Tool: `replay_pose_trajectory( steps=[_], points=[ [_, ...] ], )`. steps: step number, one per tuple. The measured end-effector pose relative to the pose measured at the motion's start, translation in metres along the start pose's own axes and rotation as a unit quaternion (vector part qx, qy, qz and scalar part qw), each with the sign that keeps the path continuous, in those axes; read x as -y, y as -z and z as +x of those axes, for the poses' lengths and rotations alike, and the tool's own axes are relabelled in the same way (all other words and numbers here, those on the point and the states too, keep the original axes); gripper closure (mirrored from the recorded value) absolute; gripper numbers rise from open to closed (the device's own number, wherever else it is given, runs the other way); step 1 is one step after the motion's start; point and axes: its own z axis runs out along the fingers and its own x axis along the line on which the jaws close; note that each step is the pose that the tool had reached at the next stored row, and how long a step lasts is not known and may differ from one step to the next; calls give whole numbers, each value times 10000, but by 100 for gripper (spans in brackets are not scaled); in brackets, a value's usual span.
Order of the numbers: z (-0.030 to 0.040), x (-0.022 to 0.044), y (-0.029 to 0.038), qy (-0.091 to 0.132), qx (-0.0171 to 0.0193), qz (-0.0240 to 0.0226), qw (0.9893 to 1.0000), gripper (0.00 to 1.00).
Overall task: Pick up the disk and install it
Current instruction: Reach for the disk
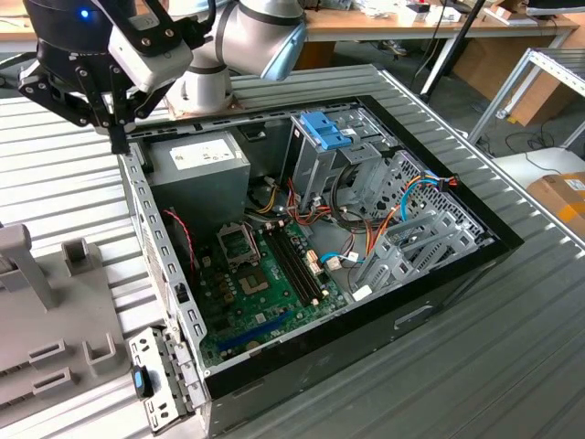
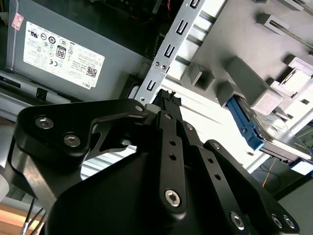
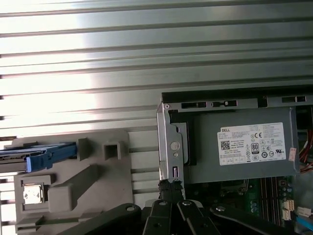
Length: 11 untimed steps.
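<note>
Disk (image 3: 36, 156) comes first for us in the first wrist view. It rests on the grey fixture (image 3: 112, 196), at the end farthest from the case (image 3: 168, 132), its blue rail beside a raised block. We see the fingers (image 3: 171, 185) pressed together with nothing between them, their tips just beside the case's metal corner and well apart from the disk. Inside the case sits the power supply (image 3: 239, 152) with its white label, and next to it a strip of green motherboard (image 3: 244, 192). The ribbed metal tabletop (image 3: 146, 49) carries fixture and case alike.

In the second wrist view we look along the closed fingers (image 2: 168, 100), which grip nothing. Their tips hover near the case's slotted wall (image 2: 168, 54), with the power supply (image 2: 58, 54) on one side of that wall and the fixture (image 2: 234, 22) on the other. The disk (image 2: 281, 142) rests among the fixture's blocks, blue rail along its edge, apart from the fingers.

In the exterior view the arm (image 1: 247, 37) stands behind the case (image 1: 439, 302). The fingers (image 1: 119, 137) point down at the case's corner on the exterior view's left, close to the power supply (image 1: 201, 165). Further in we see the motherboard (image 1: 265, 274) and an upright cage (image 1: 315, 169) topped by a blue latch (image 1: 324, 128). The fixture (image 1: 73, 302) lies on the tabletop (image 1: 503, 366) at the exterior view's left, just beside the case.
</note>
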Motion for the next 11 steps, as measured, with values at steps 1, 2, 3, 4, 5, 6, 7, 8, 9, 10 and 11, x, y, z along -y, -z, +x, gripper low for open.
replay_pose_trajectory(
  steps=[1, 2, 3, 4, 5, 6, 7, 8, 9, 10, 11],
  points=[
    [2, 0, 0, 0, 0, 0, 10000, 89],
    [4, 0, 0, 0, 0, 0, 10000, 89],
    [8, 1, 0, 0, 0, 0, 10000, 89],
    [17, 1, 0, -1, 0, 0, 10000, 89],
    [24, 2, 1, -1, 0, 0, 10000, 89],
    [29, 2, 1, 0, 0, 0, 10000, 89],
    [31, 2, 1, 0, 0, 0, 10000, 89],
    [33, 3, 1, 0, 0, 0, 10000, 89],
    [36, 3, 1, 0, 0, 0, 10000, 89],
    [38, 3, 1, 0, 0, 0, 10000, 89],
    [40, 3, 1, 0, 0, 0, 10000, 89]
  ],
)
